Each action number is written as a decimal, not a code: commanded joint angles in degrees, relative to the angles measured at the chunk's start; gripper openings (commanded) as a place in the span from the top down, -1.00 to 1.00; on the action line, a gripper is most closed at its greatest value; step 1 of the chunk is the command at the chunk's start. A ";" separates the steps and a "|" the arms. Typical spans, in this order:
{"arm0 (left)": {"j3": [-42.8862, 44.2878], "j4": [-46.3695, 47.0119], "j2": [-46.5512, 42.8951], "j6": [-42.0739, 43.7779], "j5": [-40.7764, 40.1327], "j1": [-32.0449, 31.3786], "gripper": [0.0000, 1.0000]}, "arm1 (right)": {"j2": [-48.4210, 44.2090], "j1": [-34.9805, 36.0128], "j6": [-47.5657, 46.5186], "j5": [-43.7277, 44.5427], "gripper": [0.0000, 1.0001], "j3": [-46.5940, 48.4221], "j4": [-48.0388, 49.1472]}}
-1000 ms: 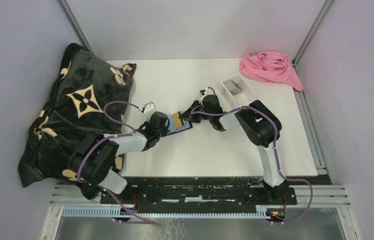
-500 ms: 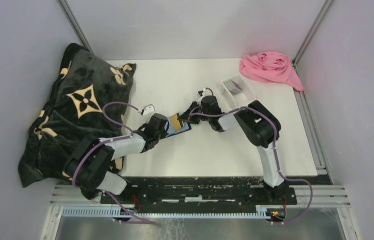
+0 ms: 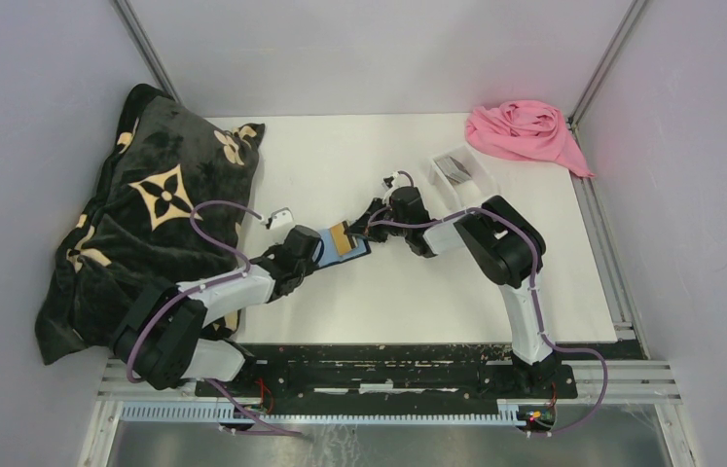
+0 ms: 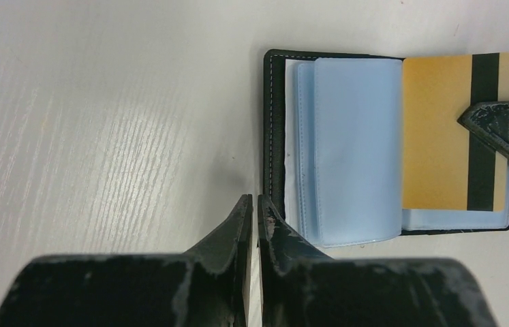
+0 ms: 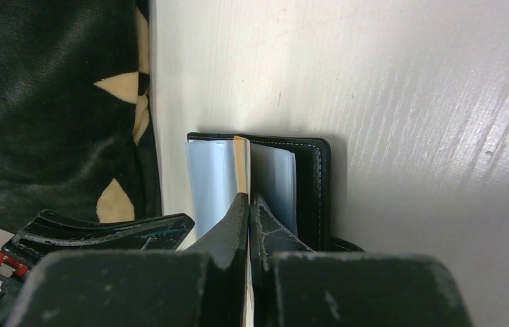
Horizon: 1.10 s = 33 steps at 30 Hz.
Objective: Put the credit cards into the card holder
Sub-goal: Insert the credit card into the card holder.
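Observation:
The black card holder [image 4: 275, 122] lies open on the white table, its pale blue sleeves [image 4: 357, 157] facing up. A gold credit card [image 4: 435, 129] with a dark stripe lies across its right half. My right gripper [image 5: 249, 201] is shut on that card's edge [image 5: 240, 163], and one of its fingers [image 4: 507, 126] reaches in from the right. My left gripper [image 4: 257, 204] sits just off the holder's near left corner, open by a thin slit with nothing between its fingers. From above, both grippers meet at the holder [image 3: 357, 250].
A dark plush pillow with tan flower shapes [image 3: 155, 214] fills the table's left side, close behind the left arm. A clear plastic tray [image 3: 458, 170] with something dark in it stands at the back right, and a pink cloth [image 3: 525, 131] lies beyond it.
The left arm has drawn back toward the lower left, off the holder, and its jaws have parted a little. The right gripper and the card have barely moved.

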 commanded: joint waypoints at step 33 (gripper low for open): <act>-1.20 5.08 6.34 -0.03 0.42 -0.11 0.80 | -4.55 0.15 3.67 -1.21 0.98 -2.83 6.26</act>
